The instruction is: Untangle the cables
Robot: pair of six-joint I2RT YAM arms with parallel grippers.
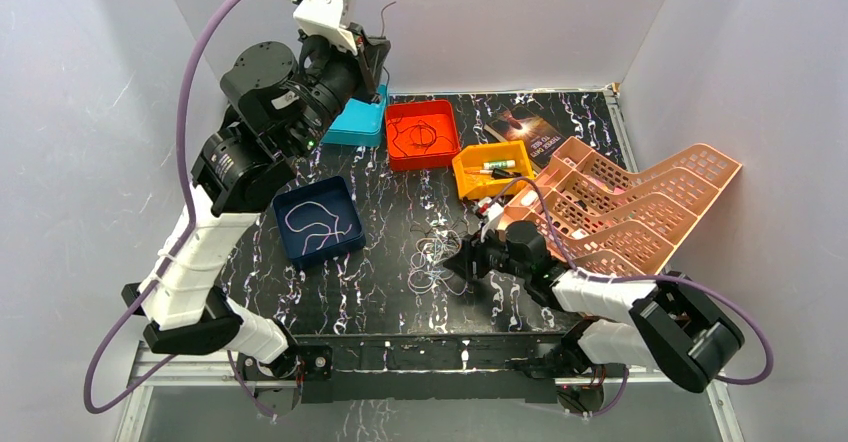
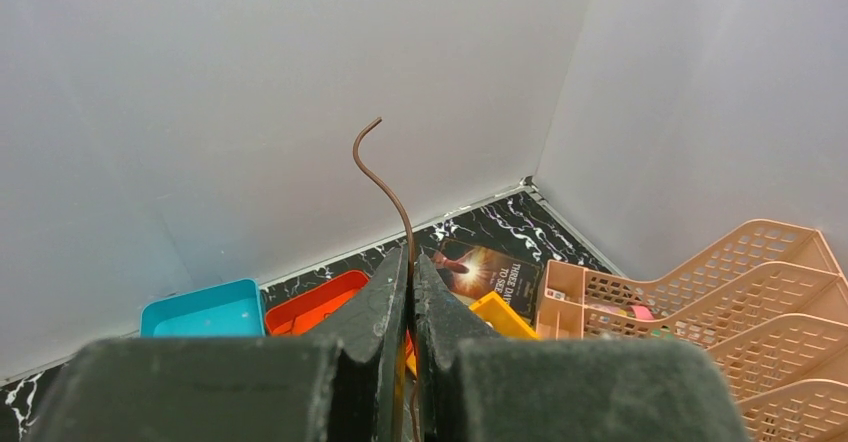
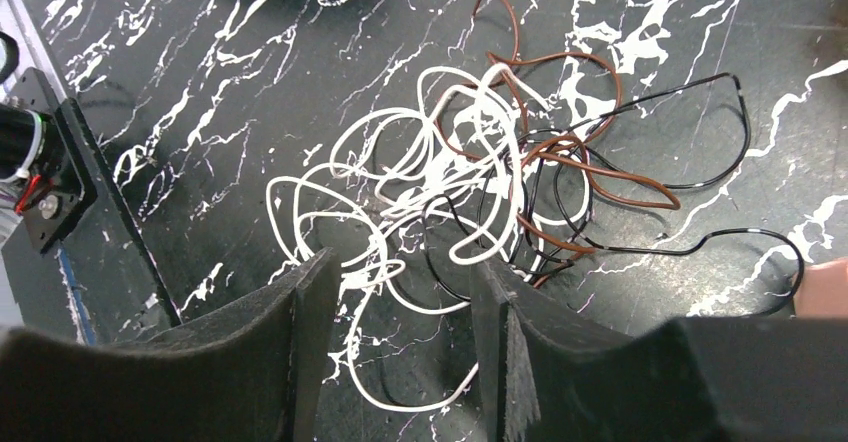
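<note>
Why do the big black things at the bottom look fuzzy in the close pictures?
Left wrist view: the left gripper sits too near the lens, so it blurs, while the brown wire it pinches looks sharp. Right wrist view: the right gripper blurs likewise; the cables look crisp.

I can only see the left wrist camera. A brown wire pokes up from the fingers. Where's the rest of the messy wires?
Observer: Not near your left gripper and its brown wire. A tangle of white, black and brown cables lies on the table, right under the right gripper.
Operator: Is that hand grabbing it?
Observer: No. It is open, straddling the tangle's edge.
Operator: Are any wires put away?
Observer: Yes, a pale wire lies in the navy bin.
</note>
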